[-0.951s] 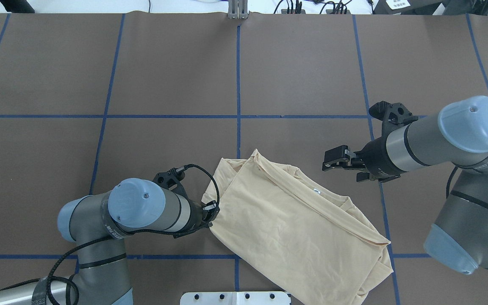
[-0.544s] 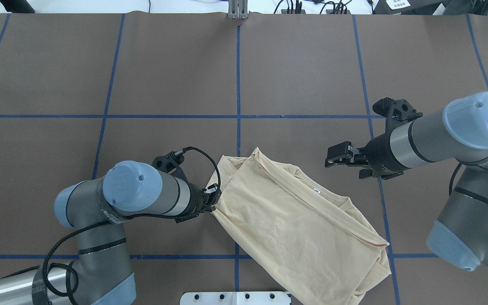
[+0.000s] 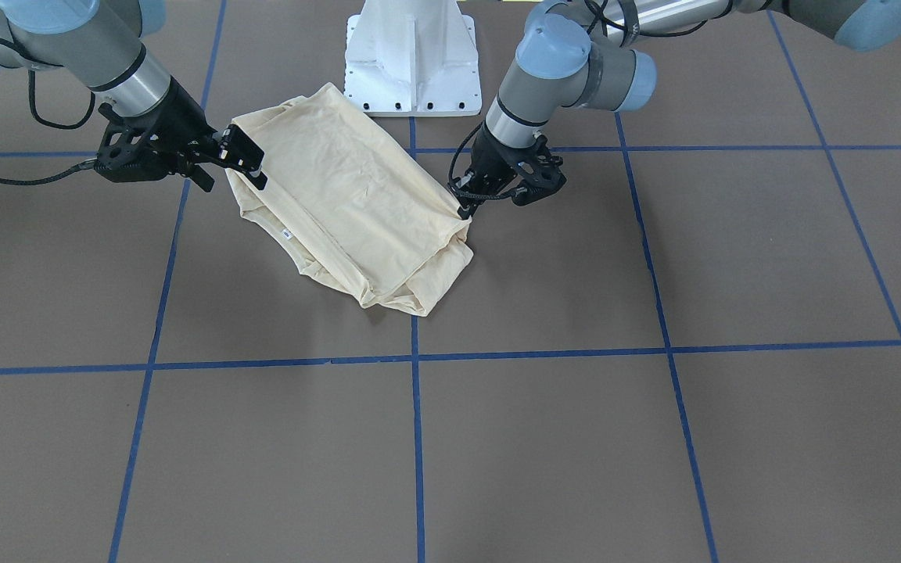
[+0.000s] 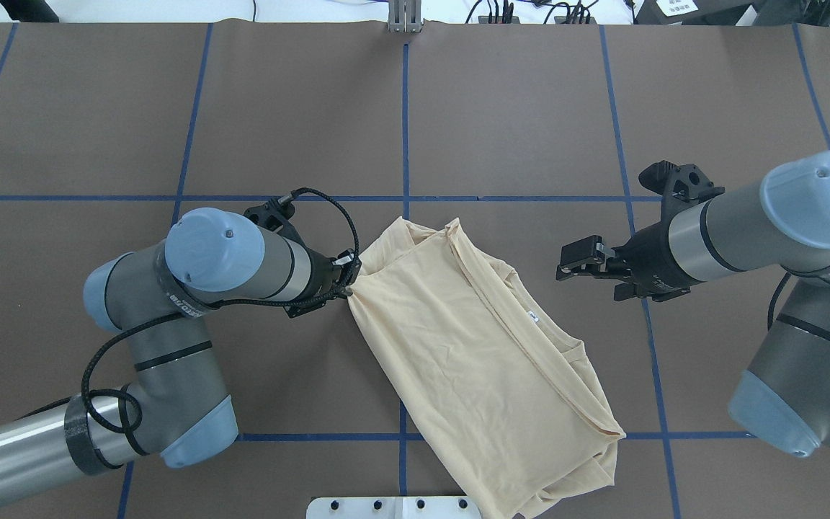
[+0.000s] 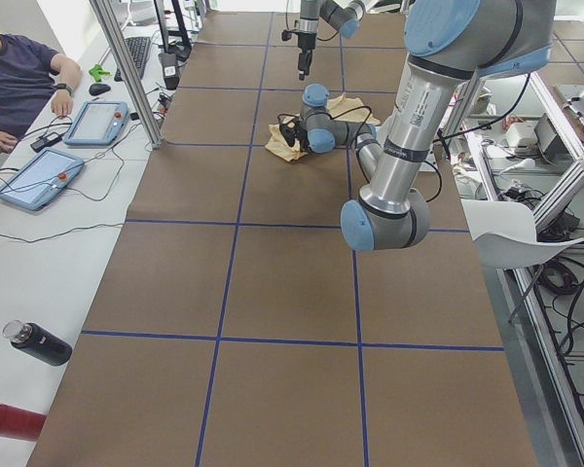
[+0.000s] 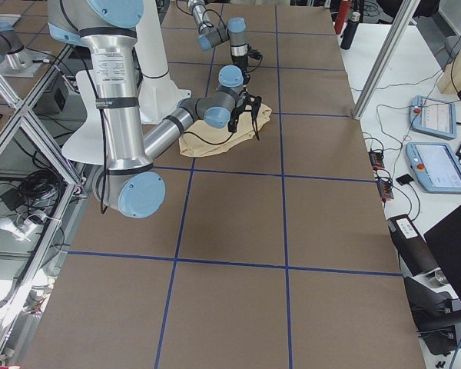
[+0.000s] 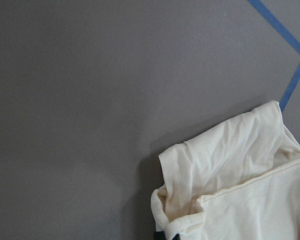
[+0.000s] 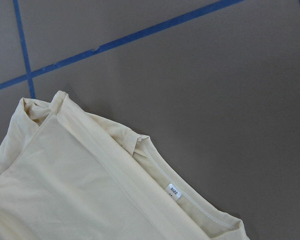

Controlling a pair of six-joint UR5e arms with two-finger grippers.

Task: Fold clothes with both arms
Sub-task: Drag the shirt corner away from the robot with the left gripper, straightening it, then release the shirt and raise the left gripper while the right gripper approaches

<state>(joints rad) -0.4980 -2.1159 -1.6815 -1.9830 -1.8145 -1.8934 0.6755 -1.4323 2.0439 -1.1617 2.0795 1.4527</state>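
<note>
Nearest the robot, the white pedestal base [image 4: 400, 507] sits at the table's edge. The folded cream T-shirt [image 4: 472, 360] lies slantwise on the brown table [image 4: 530, 115], running from just beside the base out toward the centre. The left gripper [image 4: 349, 288] is clamped on the shirt's far left corner. The right gripper [image 4: 566, 265] hangs at the other side with its jaws apart, seen from overhead clear of the cloth and pointing toward the collar and its white neck label [image 4: 532, 315]. Beyond them, blue tape lines [image 4: 405, 130] cross the table
</note>
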